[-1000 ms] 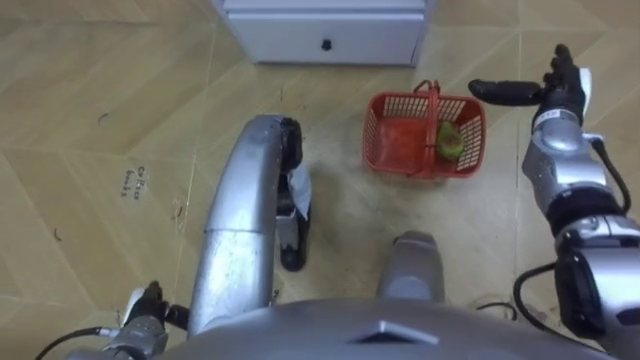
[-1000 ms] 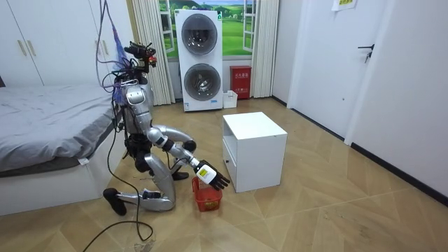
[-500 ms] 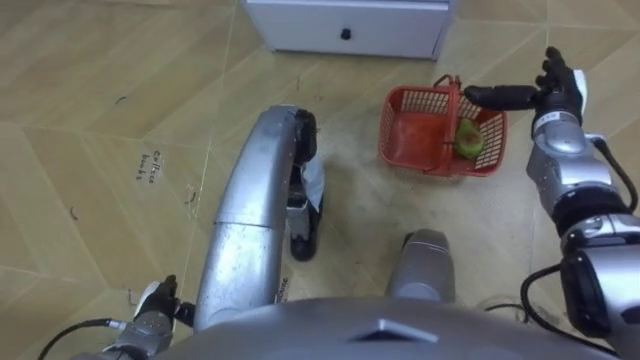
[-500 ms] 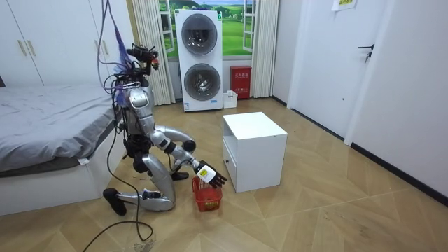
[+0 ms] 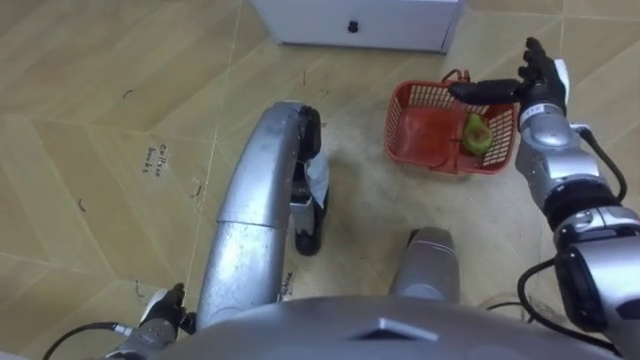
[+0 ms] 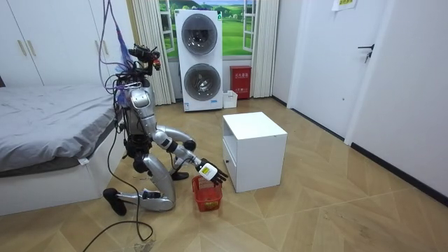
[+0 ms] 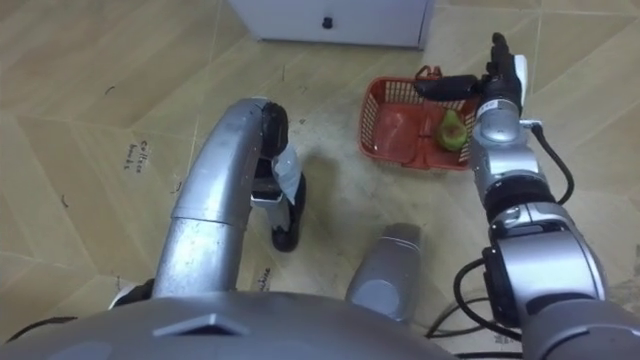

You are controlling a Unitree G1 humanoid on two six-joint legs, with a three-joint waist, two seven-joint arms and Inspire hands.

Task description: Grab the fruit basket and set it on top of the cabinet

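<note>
The red plastic fruit basket (image 5: 430, 128) stands on the wood floor in front of my knees, right of centre. A green pear-like fruit (image 5: 476, 135) lies in its right half. My right hand (image 5: 538, 82) hovers open at the basket's far right corner, fingers straight and the thumb stretched left over the rim near the thin handle (image 5: 458, 76). It holds nothing. In the room view I kneel on the floor beside the bed, with the right hand (image 6: 211, 171) just above the basket (image 6: 207, 194). My left hand (image 5: 160, 310) hangs low at the lower left.
A white cabinet (image 5: 355, 20) with a small dark knob stands just beyond the basket; the room view shows this cabinet (image 6: 255, 150) to the basket's right. The bed (image 6: 49, 133) is behind me. Stacked washing machines (image 6: 203, 59) stand at the far wall.
My right hand has moved from the basket's right side in over its far rim, and a little upward. The eye view has shifted as my head moved. The basket has stayed put.
</note>
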